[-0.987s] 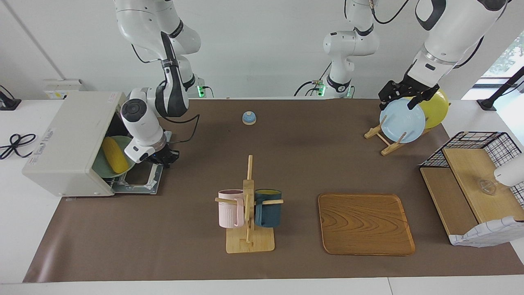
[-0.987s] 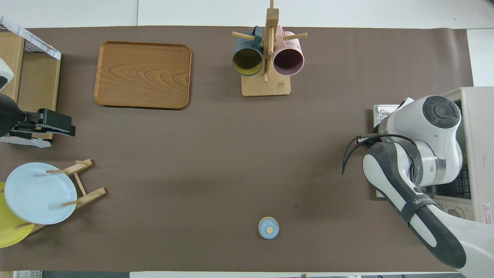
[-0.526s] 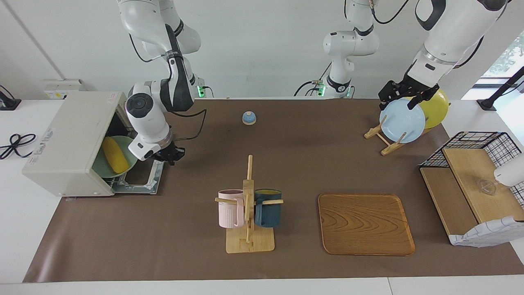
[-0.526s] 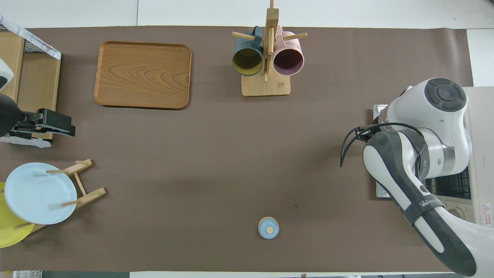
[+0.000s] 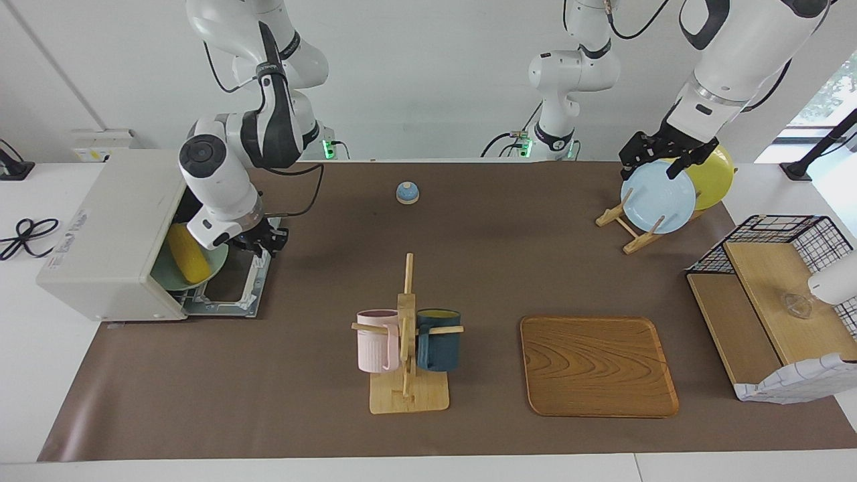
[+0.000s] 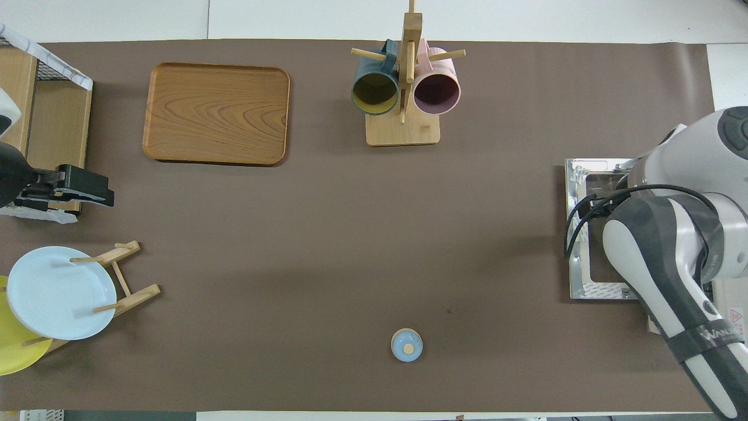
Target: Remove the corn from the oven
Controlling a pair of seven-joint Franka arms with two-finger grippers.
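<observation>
I am viewing the oven point(image 5: 110, 231) at the right arm's end of the table, its door point(image 5: 231, 288) lying open — the corn point(image 5: 188, 253) is resting on a green plate point(image 5: 213, 262) inside. The right gripper point(image 5: 262, 239) is hanging over the door; whether its jaws are released or clenched I cannot tell. The left gripper point(image 5: 659, 155) is waiting near the blue plate point(image 5: 658, 197) — jaw state unclear.

A bright yellow corn point(image 5: 188, 253) on a pale green plate point(image 5: 164, 276) is seen inside the off-white oven point(image 5: 110, 231), while a brown counter point(image 5: 281, 395) carries a pink mug point(image 5: 375, 341), a dark teal mug point(image 5: 438, 340), a wood-grained tray point(image 5: 598, 366) and a light blue plate point(image 5: 657, 197).
</observation>
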